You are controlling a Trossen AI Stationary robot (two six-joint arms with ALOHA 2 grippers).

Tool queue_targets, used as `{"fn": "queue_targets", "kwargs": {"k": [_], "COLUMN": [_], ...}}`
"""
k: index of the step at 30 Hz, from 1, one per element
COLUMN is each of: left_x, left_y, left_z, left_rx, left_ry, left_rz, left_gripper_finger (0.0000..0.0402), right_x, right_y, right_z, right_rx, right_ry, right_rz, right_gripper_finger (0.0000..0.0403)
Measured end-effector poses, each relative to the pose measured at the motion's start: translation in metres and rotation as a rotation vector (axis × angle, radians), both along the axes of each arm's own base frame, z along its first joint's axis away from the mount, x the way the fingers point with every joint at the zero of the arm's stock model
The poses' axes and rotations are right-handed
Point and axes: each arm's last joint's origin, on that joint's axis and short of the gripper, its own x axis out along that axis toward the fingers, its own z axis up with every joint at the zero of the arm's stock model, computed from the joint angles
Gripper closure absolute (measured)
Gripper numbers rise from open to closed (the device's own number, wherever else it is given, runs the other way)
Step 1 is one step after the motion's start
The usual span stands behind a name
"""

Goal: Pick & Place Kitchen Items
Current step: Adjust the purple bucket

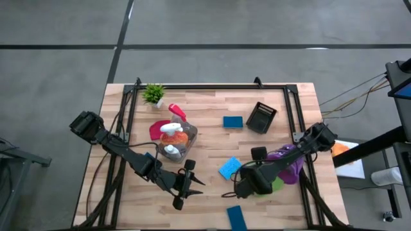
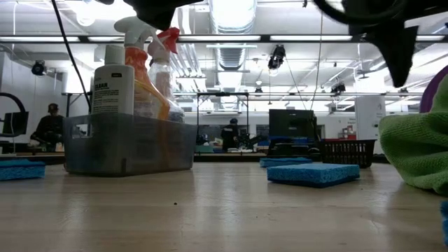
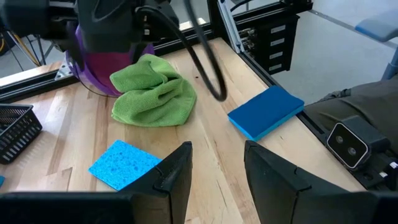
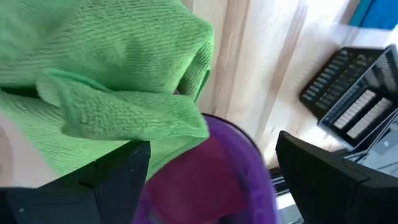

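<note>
Already three bottles stand in the clear plastic bin (image 1: 176,142). The blue sponges (image 1: 229,168) and crumpled green cloth (image 3: 152,96) lie loose on the wooden surface (image 1: 212,138). Right gripper (image 4: 211,168) spread over the cloth; left gripper (image 3: 216,168) parted, empty.

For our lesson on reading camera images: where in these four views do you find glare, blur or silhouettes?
Low view: bright ceiling lights glare, so the arms overhead read as dark silhouettes; the green cloth at the edge is soft. Right wrist view: the green cloth fills the left of the picture, close and blurred, above a purple rim. Left wrist view: evenly lit, both blue sponges sharp. High view: flat light, faint shadows.
</note>
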Motion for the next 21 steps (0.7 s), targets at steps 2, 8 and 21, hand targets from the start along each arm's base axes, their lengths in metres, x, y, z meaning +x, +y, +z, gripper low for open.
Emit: {"fn": "queue_targets", "kwargs": {"k": [2, 8, 21], "left_x": [0.000, 0.000, -0.001], "left_y": [0.000, 0.000, 0.000], "left_z": [0.000, 0.000, -0.002], "left_rx": [0.000, 0.002, -0.007], "left_ry": [0.000, 0.003, 0.020], "left_rz": [-0.001, -0.001, 0.006], "left_gripper_finger": [0.0254, 0.0254, 0.0254], "right_x": [0.003, 0.004, -0.013], "right_y": [-0.005, -0.024, -0.064], "right_z": [-0.001, -0.013, -0.052], "right_rx": [0.009, 0.026, 0.060], "right_ry": [0.022, 0.134, 0.374], "right_rz": [0.036, 0.128, 0.042], "right_gripper_finger": [0.0061, 0.0060, 0.0065]}}
